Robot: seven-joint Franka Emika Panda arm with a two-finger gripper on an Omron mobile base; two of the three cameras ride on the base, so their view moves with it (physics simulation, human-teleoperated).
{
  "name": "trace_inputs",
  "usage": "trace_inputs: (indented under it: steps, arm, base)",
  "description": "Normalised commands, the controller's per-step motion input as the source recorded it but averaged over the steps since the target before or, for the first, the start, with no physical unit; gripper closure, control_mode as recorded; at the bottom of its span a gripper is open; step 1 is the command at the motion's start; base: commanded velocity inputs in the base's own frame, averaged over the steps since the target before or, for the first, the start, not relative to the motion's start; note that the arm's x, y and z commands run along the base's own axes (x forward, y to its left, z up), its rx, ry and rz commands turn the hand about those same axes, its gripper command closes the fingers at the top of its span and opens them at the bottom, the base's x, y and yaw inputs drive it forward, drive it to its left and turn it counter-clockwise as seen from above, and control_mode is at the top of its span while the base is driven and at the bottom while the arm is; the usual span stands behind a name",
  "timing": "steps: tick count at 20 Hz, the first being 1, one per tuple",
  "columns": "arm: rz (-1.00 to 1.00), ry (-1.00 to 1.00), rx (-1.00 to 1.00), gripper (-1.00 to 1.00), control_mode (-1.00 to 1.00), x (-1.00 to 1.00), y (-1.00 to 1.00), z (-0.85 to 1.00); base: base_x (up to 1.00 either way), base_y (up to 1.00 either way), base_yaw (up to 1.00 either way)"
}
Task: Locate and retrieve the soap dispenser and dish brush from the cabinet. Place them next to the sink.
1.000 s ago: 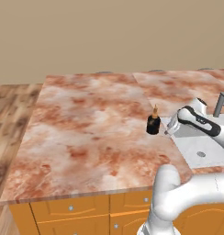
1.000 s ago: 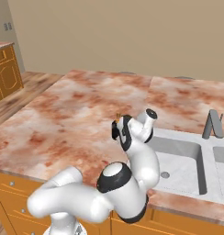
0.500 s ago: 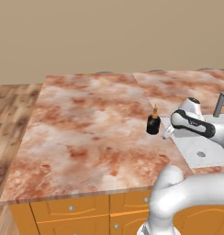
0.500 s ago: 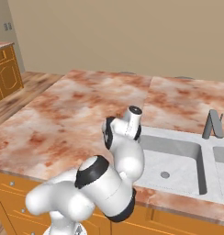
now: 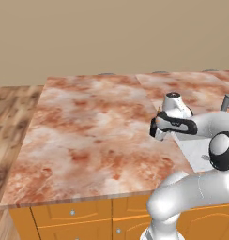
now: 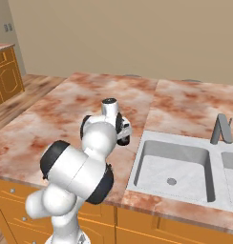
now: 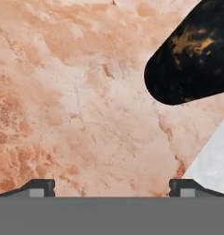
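The soap dispenser (image 7: 192,59), a squat black bottle with orange flecks, stands on the marble counter (image 5: 88,126) just left of the sink (image 6: 137,167). In the hand view it lies at the upper right, beyond and to the side of my fingertips (image 7: 40,187). My gripper (image 7: 112,188) is open, fingers far apart with only counter between them. It hovers low over the counter at the sink's left rim (image 5: 155,131) (image 6: 124,136), and the hand covers most of the bottle in both base views. The dish brush is out of view.
The grey faucet (image 6: 221,128) stands behind the basin, also at the right edge (image 5: 227,101). Orange base-cabinet drawers (image 5: 88,213) run under the counter's front edge. My own elbow and forearm bulk large in front (image 6: 75,171). Wood floor lies to the left (image 5: 8,117).
The arm has swung round and the hand has moved left from over the sink rim to the bottle, now covering it in the base views. The bottle has not moved.
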Motion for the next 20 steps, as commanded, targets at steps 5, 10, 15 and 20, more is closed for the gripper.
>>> trace_inputs:
  steps: [5,10,15,20]
  arm:
    - [-0.17,0.03,-0.20,-1.00,-1.00,-0.18,0.28,0.26]
    - [-0.25,0.13,-0.10,-1.00,-1.00,-0.11,0.09,0.21]
    - [-0.26,0.15,-0.13,-1.00,-1.00,-0.07,0.09,0.06]
    - [-0.27,0.00,-0.07,-1.00,-1.00,-0.55,0.07,-0.17]
  base:
    - [0.00,0.00,0.00]
    - [0.00,0.00,0.00]
    - [0.00,0.00,0.00]
    - [0.00,0.00,0.00]
